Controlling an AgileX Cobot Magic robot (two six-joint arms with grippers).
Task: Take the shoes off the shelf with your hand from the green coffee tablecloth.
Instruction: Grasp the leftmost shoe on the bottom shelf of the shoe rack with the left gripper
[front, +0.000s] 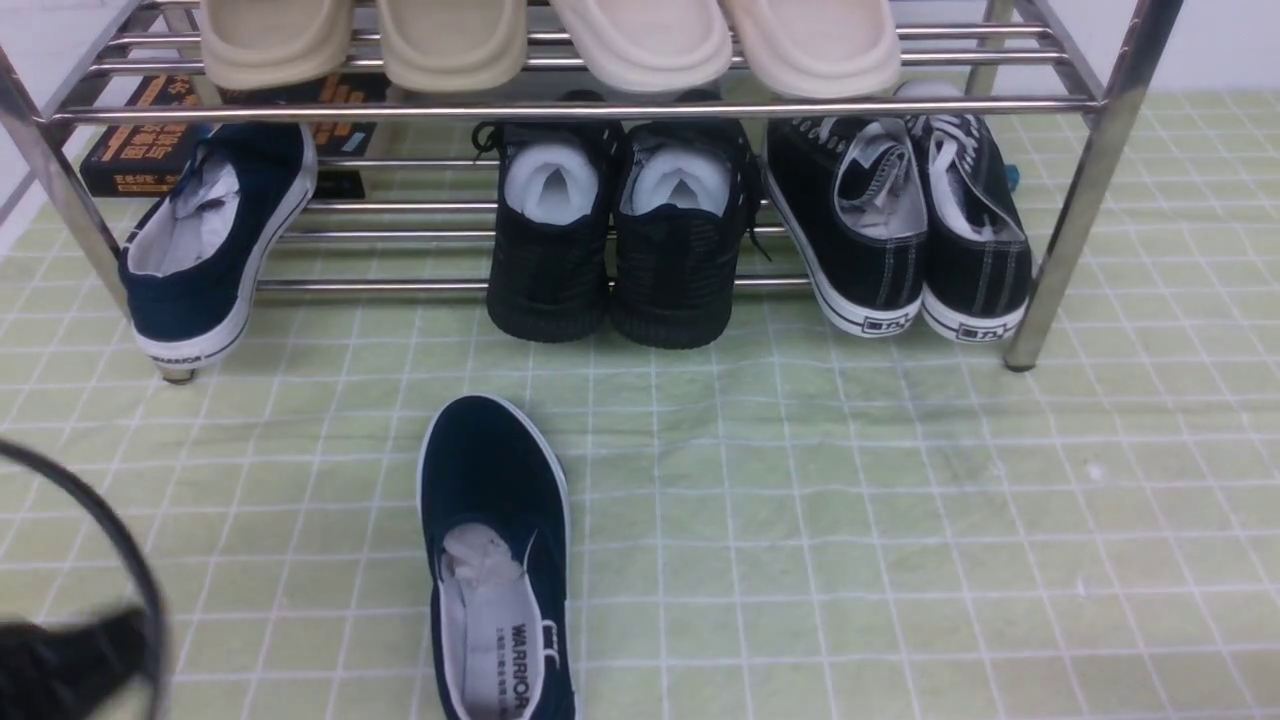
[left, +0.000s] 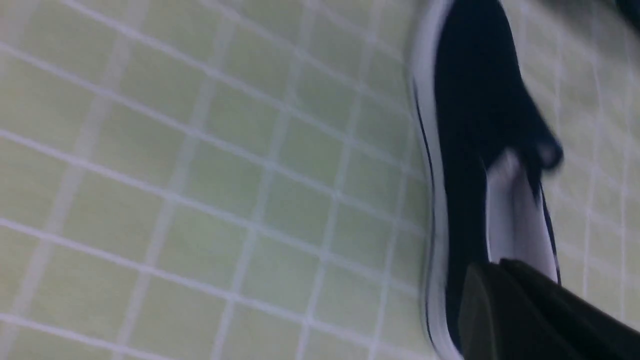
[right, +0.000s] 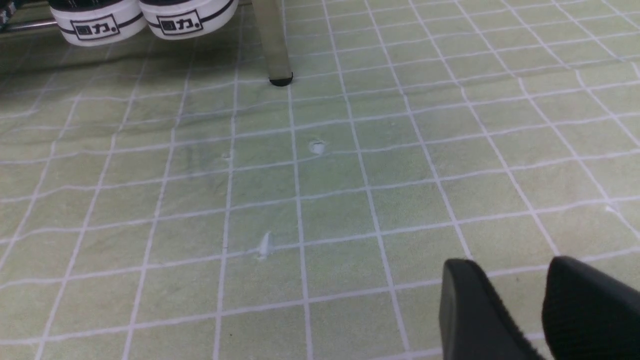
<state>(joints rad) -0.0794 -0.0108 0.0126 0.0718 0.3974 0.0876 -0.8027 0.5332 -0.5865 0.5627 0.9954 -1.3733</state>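
black fingers (left: 530, 315) of the left gripper (left: 500, 275) sit nearest, pressed together and gripping nothing; the left wrist view is smeared. just past their tips, and clear of them in the front view, one navy warrior slip-on (front: 495, 560) lies flat on the green checked tablecloth (front: 900, 520). its toe points away toward the chrome shoe rack (front: 1095, 190) and its printed insole faces up. a black cable (front: 135, 560) loops over a blurred dark mass at the gripper's side of the front view.

farther ahead of this gripper, the second navy slip-on (front: 215, 250) rests on the rack's lower tier at the left end, tilted, with its heel hanging out past the front bar beside the left front leg. a black and orange box (front: 130, 150) stands behind it. to its right sit the all-black lace-ups (front: 620, 240), then the black sneakers with white stitching (front: 900, 230). beige slippers (front: 560, 40) line the top tier.

the right gripper (right: 512, 267) hangs over bare cloth, jaws slightly parted and empty. ahead of it stand the rack's right front leg (right: 272, 45) and the white heels of the stitched pair.
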